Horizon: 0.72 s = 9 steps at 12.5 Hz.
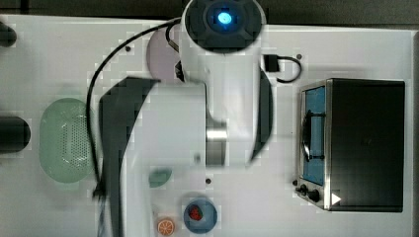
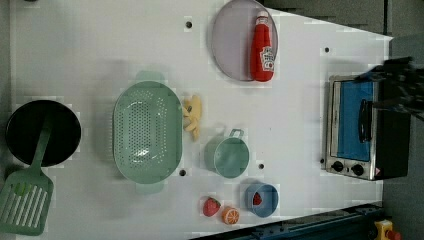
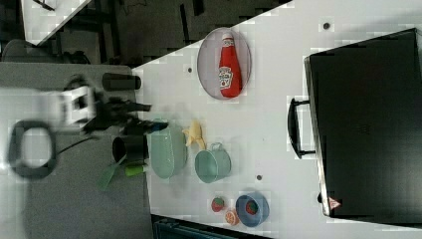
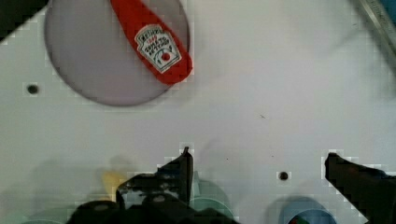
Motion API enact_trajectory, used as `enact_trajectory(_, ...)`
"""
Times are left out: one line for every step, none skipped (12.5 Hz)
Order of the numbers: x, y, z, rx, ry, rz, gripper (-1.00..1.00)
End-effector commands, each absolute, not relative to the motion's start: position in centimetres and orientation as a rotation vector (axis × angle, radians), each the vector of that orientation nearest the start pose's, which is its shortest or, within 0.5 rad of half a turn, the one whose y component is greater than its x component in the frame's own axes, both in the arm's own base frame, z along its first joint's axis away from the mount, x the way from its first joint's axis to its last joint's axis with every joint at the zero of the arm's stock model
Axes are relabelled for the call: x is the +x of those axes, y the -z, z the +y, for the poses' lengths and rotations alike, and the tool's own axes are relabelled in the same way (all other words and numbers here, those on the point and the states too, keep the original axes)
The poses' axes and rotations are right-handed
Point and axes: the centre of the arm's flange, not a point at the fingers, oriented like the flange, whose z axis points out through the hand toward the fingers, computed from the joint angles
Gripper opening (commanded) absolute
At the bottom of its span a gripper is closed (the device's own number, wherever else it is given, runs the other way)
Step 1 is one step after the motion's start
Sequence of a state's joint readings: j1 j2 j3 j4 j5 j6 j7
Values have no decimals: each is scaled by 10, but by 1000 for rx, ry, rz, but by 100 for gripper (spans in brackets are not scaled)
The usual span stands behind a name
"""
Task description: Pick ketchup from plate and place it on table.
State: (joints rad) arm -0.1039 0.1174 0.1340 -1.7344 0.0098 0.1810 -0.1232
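The ketchup [image 2: 263,47] is a small red bottle with a white cap and a pale label. It lies on its side on the round lilac-grey plate [image 2: 230,45], its base sticking out over the rim. The right view has the ketchup [image 3: 229,67] on the plate [image 3: 209,59] as well. In the wrist view my gripper [image 4: 257,163] is open, with white table [image 4: 280,93] and parts of the green cup and blue dish in view between its fingers [image 4: 184,165]. The ketchup [image 4: 154,44] and plate [image 4: 93,60] lie well apart from the fingertips. My arm [image 1: 222,74] covers most of the plate [image 1: 159,54] in the top view.
A toaster oven [image 2: 357,127] stands at the left view's right. A green perforated basket [image 2: 147,131], a banana [image 2: 192,117], a green cup [image 2: 230,156], a blue dish [image 2: 262,199], a strawberry [image 2: 211,206], an orange slice [image 2: 230,215], a black pan [image 2: 42,132] and a spatula [image 2: 25,200] share the table.
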Motion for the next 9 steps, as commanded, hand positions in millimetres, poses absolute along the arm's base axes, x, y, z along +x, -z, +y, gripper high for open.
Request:
enact_trajectory(599, -459, 20, -3047, -187, 720, 100)
enact_trajectory(608, -442, 20, -3058, -178, 635, 100)
enact_trajectory(617, -425, 19, -3064, -154, 556, 100)
enact_trajectory(626, -409, 19, -3070, -123, 475, 100)
enact_trajectory(634, -393, 20, -3075, -94, 382, 100)
enact_trajectory(641, -377, 21, -3078, -61, 291, 100)
enact_trajectory(648, -363, 23, -3080, -19, 198, 100)
enact_trajectory(654, -348, 24, -3080, 12, 114, 100)
enact_trajectory(659, -333, 26, -3077, 33, 68, 100)
